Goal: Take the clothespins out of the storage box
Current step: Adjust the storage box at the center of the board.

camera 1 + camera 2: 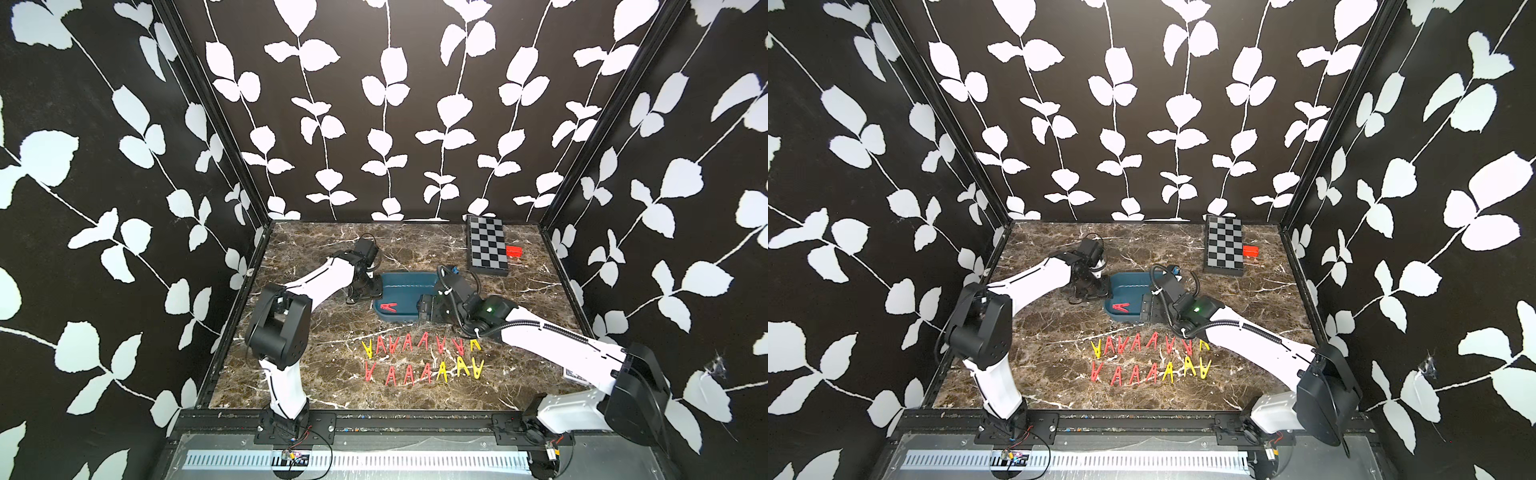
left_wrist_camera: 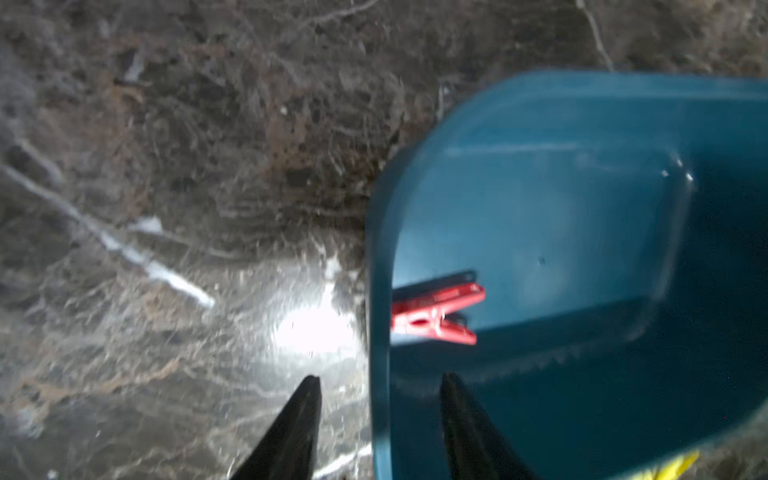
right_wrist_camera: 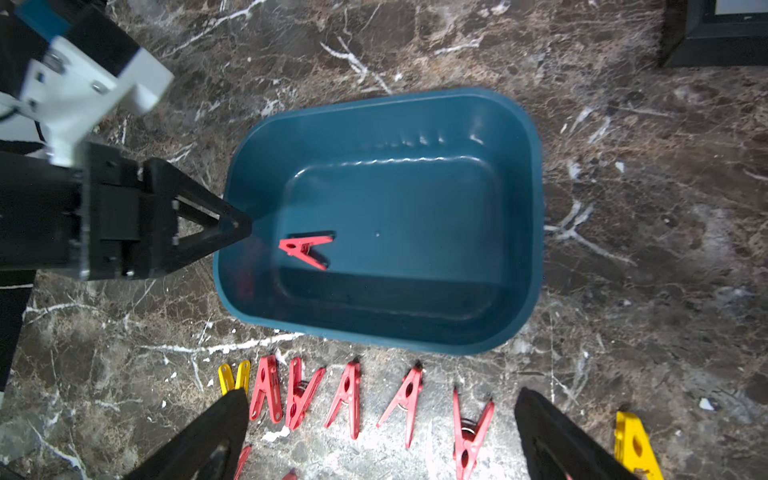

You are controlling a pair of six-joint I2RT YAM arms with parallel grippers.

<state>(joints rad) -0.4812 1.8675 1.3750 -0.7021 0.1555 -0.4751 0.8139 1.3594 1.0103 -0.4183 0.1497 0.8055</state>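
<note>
The teal storage box (image 1: 399, 276) (image 1: 1129, 277) sits mid-table with one red clothespin (image 1: 389, 308) (image 1: 1121, 307) (image 3: 305, 248) lying inside near its left end. My left gripper (image 1: 376, 289) (image 2: 381, 377) is open at that end. It straddles the box wall (image 2: 380, 291), one finger outside and one inside, with a gap on each side. My right gripper (image 1: 424, 309) (image 3: 380, 419) is wide open and holds nothing, hovering by the box's right end. Two rows of red and yellow clothespins (image 1: 408, 343) (image 1: 1136, 344) (image 3: 347, 395) lie on the table in front of the box.
A black-and-grey checkerboard box (image 1: 486, 245) (image 1: 1224, 245) lies at the back right with a small red block (image 1: 514, 251) (image 1: 1250, 251) beside it. Patterned walls close in the marble table on three sides.
</note>
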